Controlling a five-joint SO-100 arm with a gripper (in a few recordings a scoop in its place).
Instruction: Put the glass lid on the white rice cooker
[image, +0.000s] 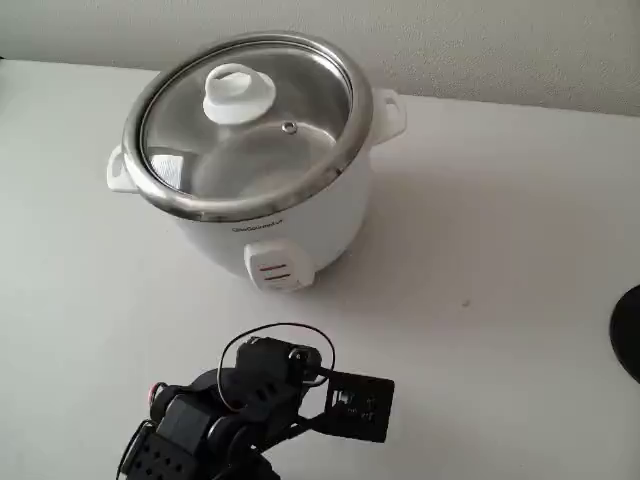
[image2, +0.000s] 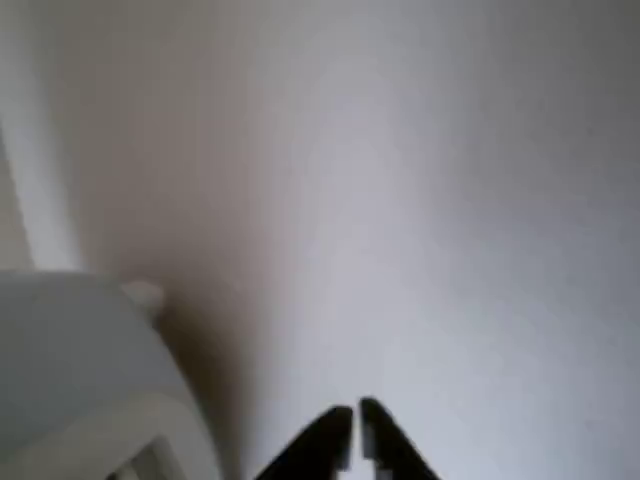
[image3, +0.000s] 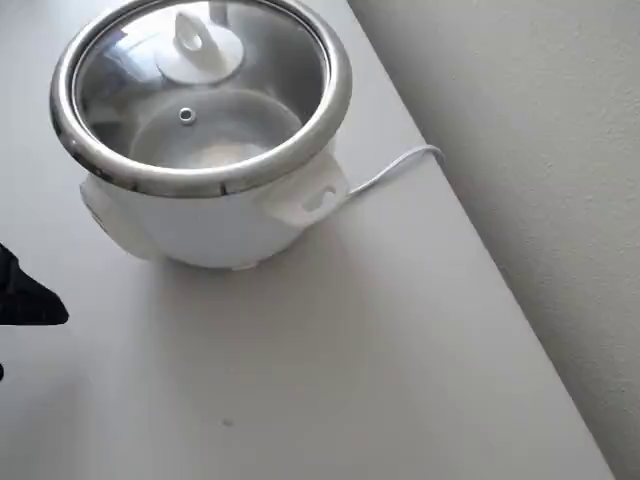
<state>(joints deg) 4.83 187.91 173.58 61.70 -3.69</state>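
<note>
The glass lid sits seated on the white rice cooker; my gripper, nearly closed and empty, hangs at its six o'clock, clear.

Obstacle: the white rice cooker with the glass lid seated on it, at the table's back.
Rear edge: wall close behind; a white cord trails there.
Free room: bare tabletop in front and right of the cooker in the fixed view.
</note>
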